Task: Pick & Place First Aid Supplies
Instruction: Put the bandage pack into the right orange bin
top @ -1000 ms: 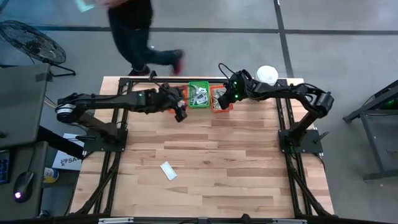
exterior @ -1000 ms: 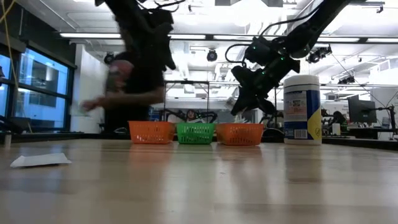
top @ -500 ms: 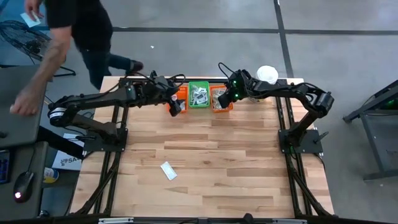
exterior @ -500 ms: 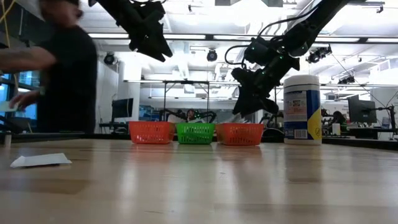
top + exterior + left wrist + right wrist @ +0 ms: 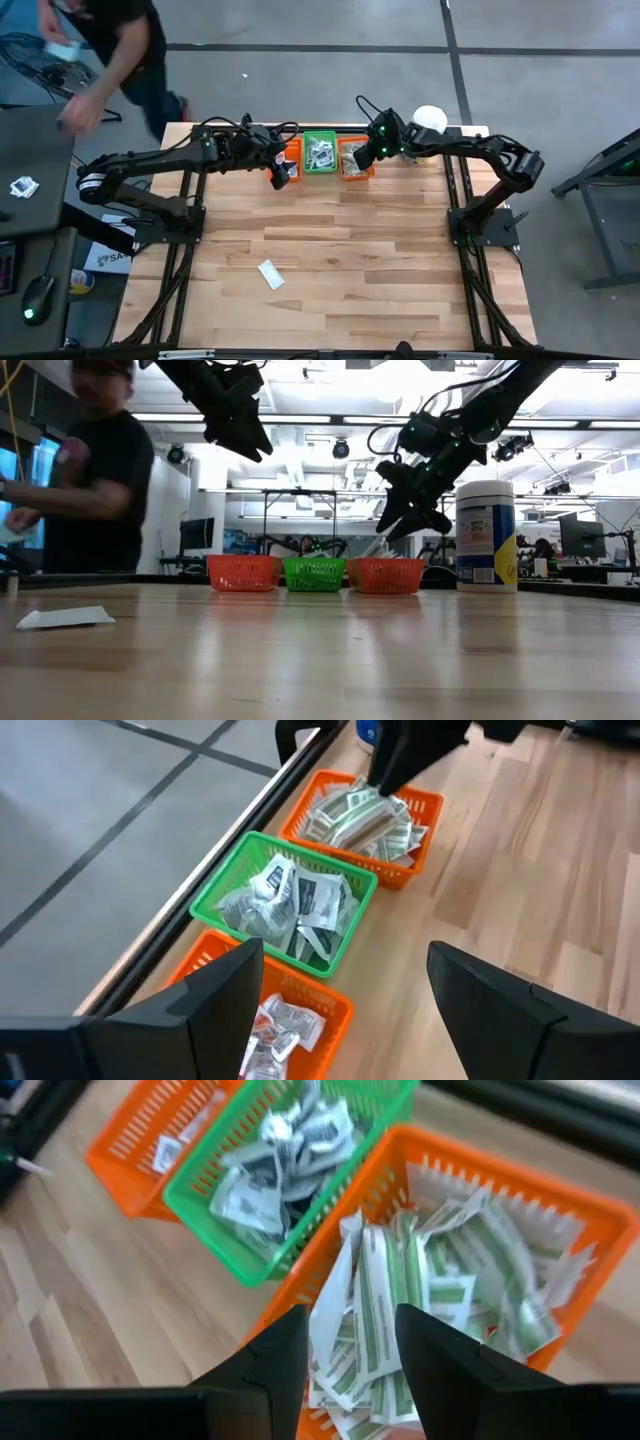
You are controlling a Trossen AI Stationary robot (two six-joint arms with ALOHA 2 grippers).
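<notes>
Right wrist view: we see our right pincer (image 5: 348, 1355) parted, empty, above green-striped packets (image 5: 440, 1290) in the orange basket (image 5: 600, 1240); left pincer (image 5: 345, 1005) gapes wide.

Both arms reach to the table's far edge, left pincer (image 5: 281, 176) and right pincer (image 5: 366, 160) parted, empty.

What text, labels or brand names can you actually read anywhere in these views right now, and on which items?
None reads cleanly.
White tub: blue and yellow label, print too blurred.
Packets in the green basket: dark print, too small.
Strips in the orange basket: green bands, no legible words.
Sheet on the floor left of the table: dark letters, partly hidden, unreadable.
Loose packet on the table: nothing legible.
</notes>
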